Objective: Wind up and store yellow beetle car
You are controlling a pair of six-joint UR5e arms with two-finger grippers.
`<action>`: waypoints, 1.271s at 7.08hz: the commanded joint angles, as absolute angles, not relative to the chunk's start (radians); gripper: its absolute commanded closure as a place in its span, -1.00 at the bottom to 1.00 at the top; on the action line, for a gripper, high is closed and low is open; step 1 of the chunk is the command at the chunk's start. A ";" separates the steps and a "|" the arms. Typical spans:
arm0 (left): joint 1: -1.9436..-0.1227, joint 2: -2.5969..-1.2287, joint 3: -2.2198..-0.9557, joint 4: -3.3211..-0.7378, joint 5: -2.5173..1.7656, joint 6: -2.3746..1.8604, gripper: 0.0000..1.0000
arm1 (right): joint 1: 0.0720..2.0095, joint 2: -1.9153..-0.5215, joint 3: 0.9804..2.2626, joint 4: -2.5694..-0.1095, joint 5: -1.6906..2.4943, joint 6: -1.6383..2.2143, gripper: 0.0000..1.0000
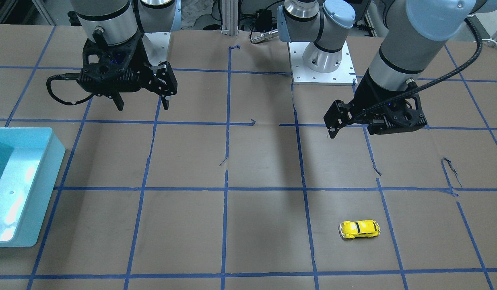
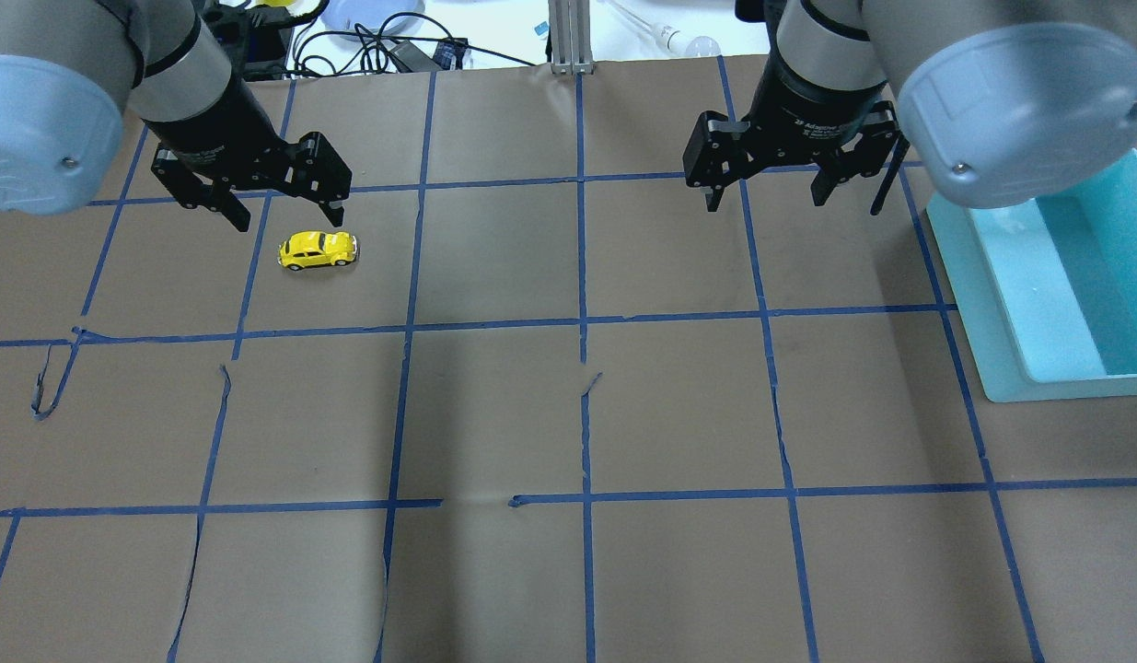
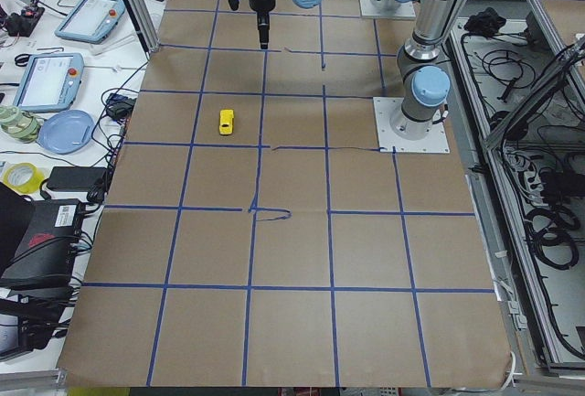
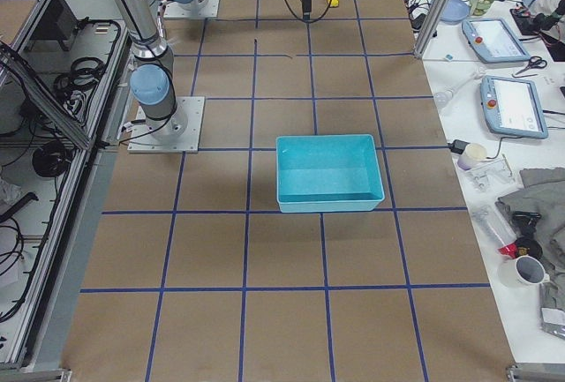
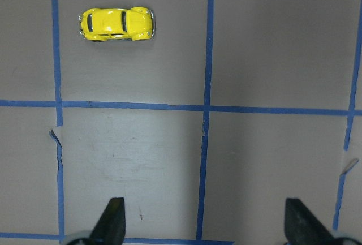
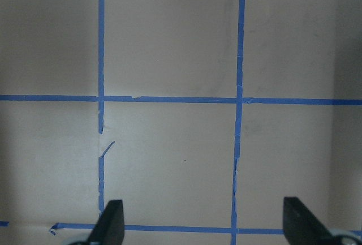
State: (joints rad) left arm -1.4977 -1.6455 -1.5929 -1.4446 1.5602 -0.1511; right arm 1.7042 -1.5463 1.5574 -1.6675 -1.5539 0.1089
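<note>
Left wrist shows you the yellow beetle car (image 5: 117, 24); right wrist only taped brown paper (image 6: 169, 41) (blue grid). Left gripper (image 2: 289, 219) near car, right gripper (image 2: 766, 203) well apart, both jaws open.

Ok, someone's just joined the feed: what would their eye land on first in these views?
The yellow beetle car, a bright spot on the brown table with its blue tape grid, standing on its wheels on the robot's left side. The left gripper hangs open in the air, clear of the car. At the right end sits an empty teal bin, the right gripper open near it.
</note>
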 commanded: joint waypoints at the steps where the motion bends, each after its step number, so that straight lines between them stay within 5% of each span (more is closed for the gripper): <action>1: -1.462 -1.667 -1.600 -1.345 1.568 -0.445 -1.00 | 1.704 -1.546 1.557 -1.667 -1.554 0.109 -1.00; 9: -1.362 -2.004 -1.631 -0.980 1.575 -1.296 -1.00 | 1.704 -1.546 1.557 -1.667 -1.554 0.109 -1.00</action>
